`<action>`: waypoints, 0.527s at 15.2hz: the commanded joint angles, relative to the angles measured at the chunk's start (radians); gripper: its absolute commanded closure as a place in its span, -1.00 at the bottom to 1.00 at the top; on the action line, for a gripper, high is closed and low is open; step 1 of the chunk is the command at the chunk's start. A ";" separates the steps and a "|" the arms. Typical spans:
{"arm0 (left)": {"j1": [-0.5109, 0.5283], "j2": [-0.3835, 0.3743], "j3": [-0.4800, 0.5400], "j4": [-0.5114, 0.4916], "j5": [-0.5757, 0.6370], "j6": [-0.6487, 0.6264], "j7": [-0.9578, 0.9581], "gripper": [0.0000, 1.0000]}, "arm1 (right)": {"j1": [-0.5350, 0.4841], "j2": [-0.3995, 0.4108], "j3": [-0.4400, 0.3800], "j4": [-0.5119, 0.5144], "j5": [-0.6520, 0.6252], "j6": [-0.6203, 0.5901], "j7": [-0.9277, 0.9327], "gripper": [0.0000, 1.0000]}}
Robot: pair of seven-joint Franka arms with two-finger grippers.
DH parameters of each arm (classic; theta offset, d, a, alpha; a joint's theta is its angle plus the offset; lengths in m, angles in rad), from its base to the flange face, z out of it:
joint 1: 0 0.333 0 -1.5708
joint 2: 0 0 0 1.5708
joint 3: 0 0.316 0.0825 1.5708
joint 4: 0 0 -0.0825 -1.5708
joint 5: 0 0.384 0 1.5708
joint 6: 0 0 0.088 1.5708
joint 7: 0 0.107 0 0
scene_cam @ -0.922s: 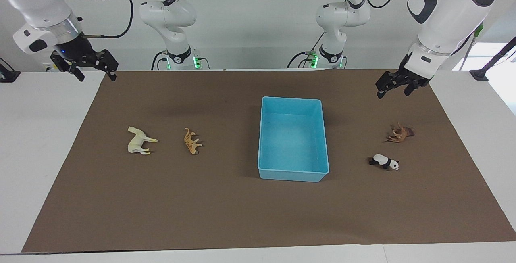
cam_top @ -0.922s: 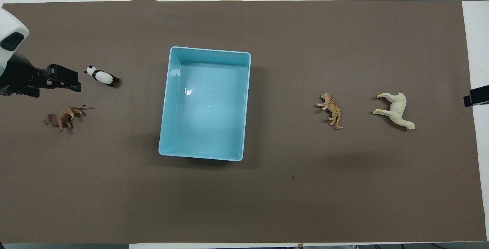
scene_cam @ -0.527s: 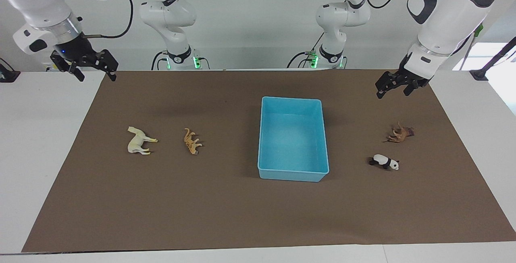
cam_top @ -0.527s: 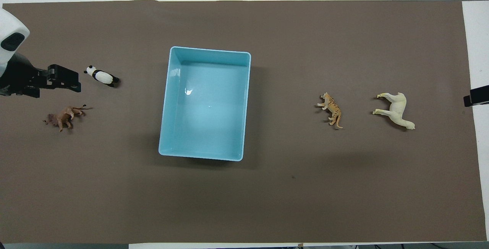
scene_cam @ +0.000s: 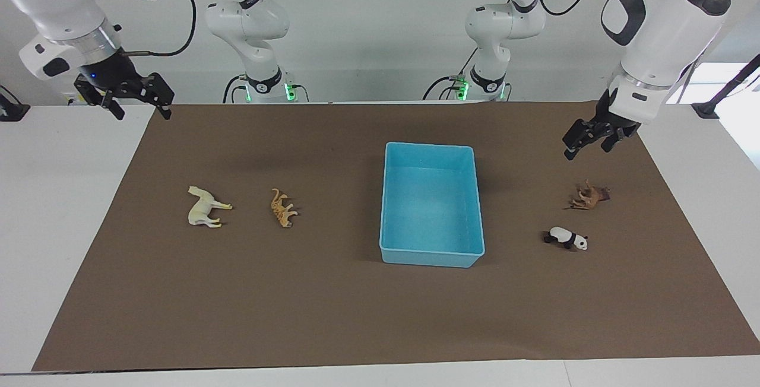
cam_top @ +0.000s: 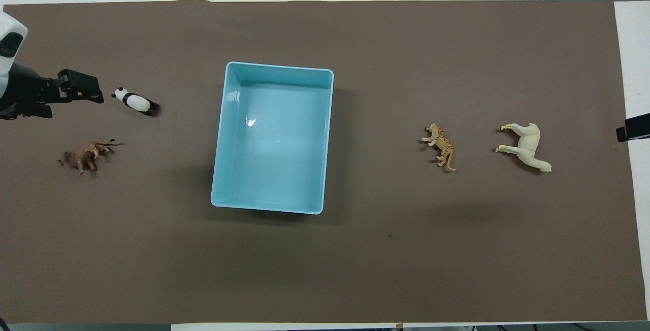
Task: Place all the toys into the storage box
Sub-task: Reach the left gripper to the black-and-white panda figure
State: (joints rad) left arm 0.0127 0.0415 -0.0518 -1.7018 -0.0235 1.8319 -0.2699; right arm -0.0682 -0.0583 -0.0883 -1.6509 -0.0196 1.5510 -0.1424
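Hovering empty and fully open over the brown-covered counter (scene_cam: 332,316), left end effector (scene_cam: 585,142); right end effector (scene_cam: 127,102) waiting, open, empty. Lying toward the left arm's end from the light blue plastic storage box (scene_cam: 431,204): brown maned figurine (scene_cam: 589,196), black-and-white panda (scene_cam: 567,238); toward the right arm's end: orange spotted cat (scene_cam: 283,208), cream-white horse (scene_cam: 205,207). Risking a pinch on thin legs, flicking the small, light lion away.

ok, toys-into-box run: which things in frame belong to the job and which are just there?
Job:
- cream horse
- orange spotted cat
- brown maned animal
- panda
- blue storage box, nothing in it yet
- left gripper, over the mat near the maned animal
- right gripper, waiting

Just there:
- brown mat
- white table
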 commanded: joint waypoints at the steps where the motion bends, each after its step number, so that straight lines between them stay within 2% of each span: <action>1: 0.044 0.018 0.000 -0.059 -0.006 0.114 -0.095 -1.00 | -0.004 -0.020 0.002 -0.021 -0.008 0.004 -0.016 -1.00; 6: 0.067 0.125 0.001 -0.073 -0.001 0.164 -0.463 -1.00 | -0.005 -0.020 0.002 -0.021 -0.008 0.004 -0.016 -1.00; 8: 0.058 0.170 0.001 -0.096 -0.001 0.243 -0.621 -1.00 | -0.004 -0.020 0.002 -0.021 -0.008 0.004 -0.016 -1.00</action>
State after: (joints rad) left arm 0.0782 0.1745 -0.0495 -1.7745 -0.0235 2.0005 -0.7465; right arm -0.0682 -0.0583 -0.0883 -1.6509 -0.0196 1.5510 -0.1424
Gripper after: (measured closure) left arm 0.000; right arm 0.000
